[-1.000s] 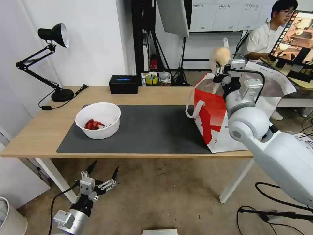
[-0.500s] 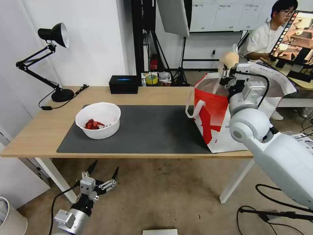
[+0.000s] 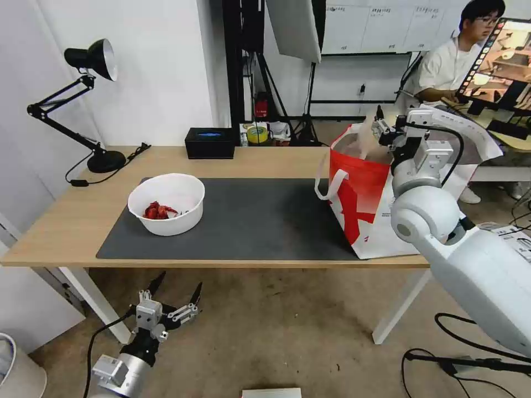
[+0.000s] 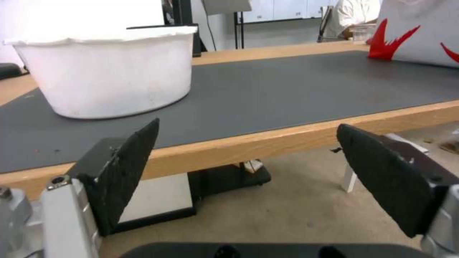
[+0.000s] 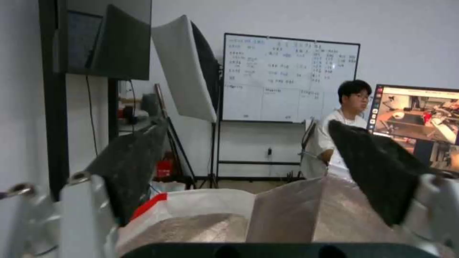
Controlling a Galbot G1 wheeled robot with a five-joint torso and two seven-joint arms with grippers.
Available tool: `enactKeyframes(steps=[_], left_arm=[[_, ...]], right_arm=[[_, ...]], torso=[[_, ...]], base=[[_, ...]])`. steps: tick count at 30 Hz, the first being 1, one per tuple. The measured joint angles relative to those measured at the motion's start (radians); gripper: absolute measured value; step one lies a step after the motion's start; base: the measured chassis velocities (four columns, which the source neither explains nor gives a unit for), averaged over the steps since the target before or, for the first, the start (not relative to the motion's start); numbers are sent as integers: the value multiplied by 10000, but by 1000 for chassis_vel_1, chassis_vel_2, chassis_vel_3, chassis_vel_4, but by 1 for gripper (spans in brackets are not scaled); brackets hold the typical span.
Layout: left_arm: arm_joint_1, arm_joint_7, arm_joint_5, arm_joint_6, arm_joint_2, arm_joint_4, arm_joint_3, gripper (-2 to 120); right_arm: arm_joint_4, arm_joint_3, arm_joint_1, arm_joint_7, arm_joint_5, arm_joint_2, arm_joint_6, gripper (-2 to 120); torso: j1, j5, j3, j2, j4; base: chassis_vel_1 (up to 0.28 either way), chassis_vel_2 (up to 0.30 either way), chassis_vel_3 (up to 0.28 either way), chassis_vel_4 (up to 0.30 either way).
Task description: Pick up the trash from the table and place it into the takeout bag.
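Right claw (image 3: 387,119) spread above takeout bag (image 3: 359,193), bowl (image 3: 166,210) on mat

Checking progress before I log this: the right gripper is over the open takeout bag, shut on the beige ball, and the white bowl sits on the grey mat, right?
Not quite. The right gripper is over the open takeout bag, but it is open and holds nothing; the right wrist view shows its fingers spread with no ball between them. The white bowl does sit on the grey mat.

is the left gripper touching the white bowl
Apart. In the head view the left gripper hangs open below the table edge, while the white bowl sits up on the mat; floor shows between its fingers.
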Motion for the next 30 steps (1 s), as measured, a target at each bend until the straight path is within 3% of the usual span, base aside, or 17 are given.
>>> enactKeyframes(steps=[4,14,21,30], left_arm=[[11,0,-1,0,12,-45,-29,100],[59,0,7,0,-33,-128,-42,100],[100,-1,26,1,-76,-232,-60,100],[236,-2,49,-17,-134,-339,-163,100]], right_arm=[[55,4,-46,-5,-11,-3,-20,99],[307,-8,-78,-181,181,-124,-25,100],[1231,-122,-438,-2097,1564,-288,523,100],[2212,-288,-1667,-3024,1743,-421,552,100]], torso=[[0,0,0,0,1],[0,0,0,0,0],[0,-1,0,0,1],[0,-1,-1,0,1]], base=[[0,0,0,0],[0,0,0,0],[0,0,0,0],[0,0,0,0]])
